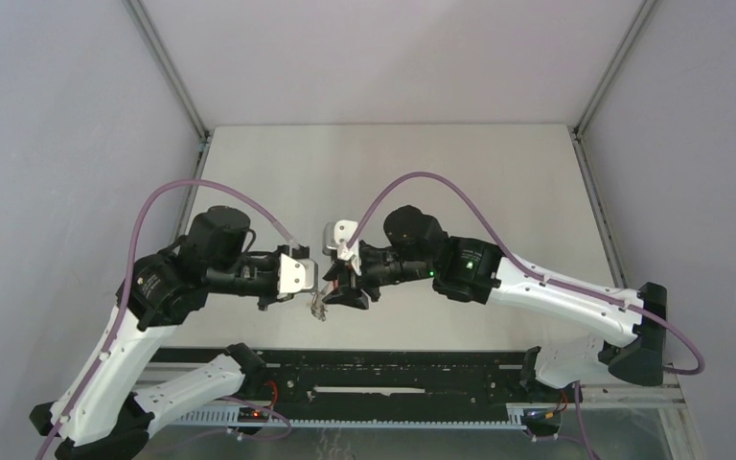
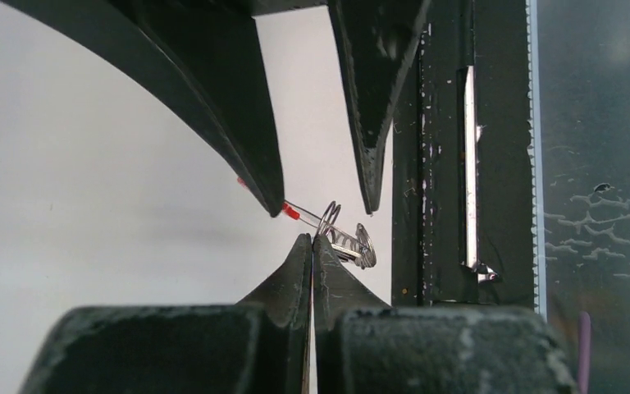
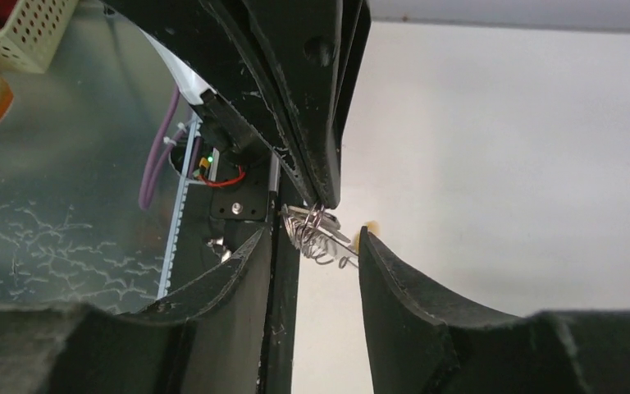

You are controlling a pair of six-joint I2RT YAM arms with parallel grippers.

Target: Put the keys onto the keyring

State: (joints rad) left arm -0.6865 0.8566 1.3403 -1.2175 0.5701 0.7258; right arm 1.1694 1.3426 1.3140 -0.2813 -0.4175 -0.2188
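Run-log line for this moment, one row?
left hand: shut on keyring | right hand: open, fingers either side of its wire rings

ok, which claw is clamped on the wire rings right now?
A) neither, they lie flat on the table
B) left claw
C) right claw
B: the left claw is shut with the wire rings pinched at its tips, while the right claw stands open with a finger on either side of them.

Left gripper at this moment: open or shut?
Shut. In the left wrist view the left gripper has its fingertips pressed together with no gap, pinching the keyring by its wire rings.
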